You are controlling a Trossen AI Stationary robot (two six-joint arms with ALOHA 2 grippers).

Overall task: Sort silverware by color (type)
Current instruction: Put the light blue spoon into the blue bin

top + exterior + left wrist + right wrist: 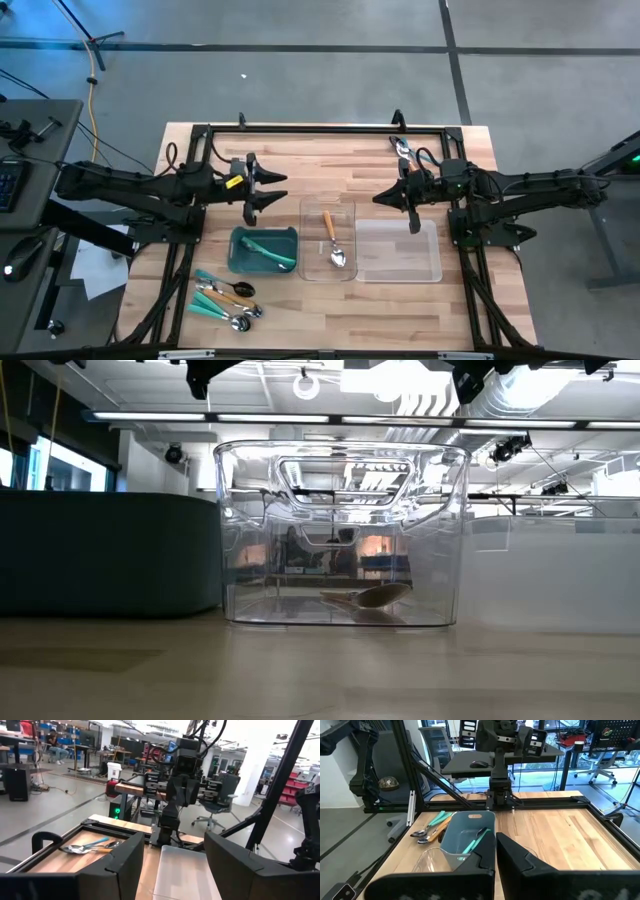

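Several pieces of silverware (226,296) with teal and orange handles lie in a heap near the table's front left. A few more pieces of silverware (402,148) lie at the far right. A teal-handled piece (270,250) rests in the teal bin (238,262). An orange-handled spoon (333,240) lies flat in the middle clear tray (310,212). My left gripper (272,192) hovers open above the table, just beyond the bin, with nothing between its fingers (125,862). My right gripper (380,197) hovers shut beyond the right clear tray (430,262).
A black frame (300,128) runs along the table's far edge and sides. The two grippers face each other across the middle tray. Bare wood (330,165) lies between them and the far edge. In the low view the middle tray (240,540) stands close in front.
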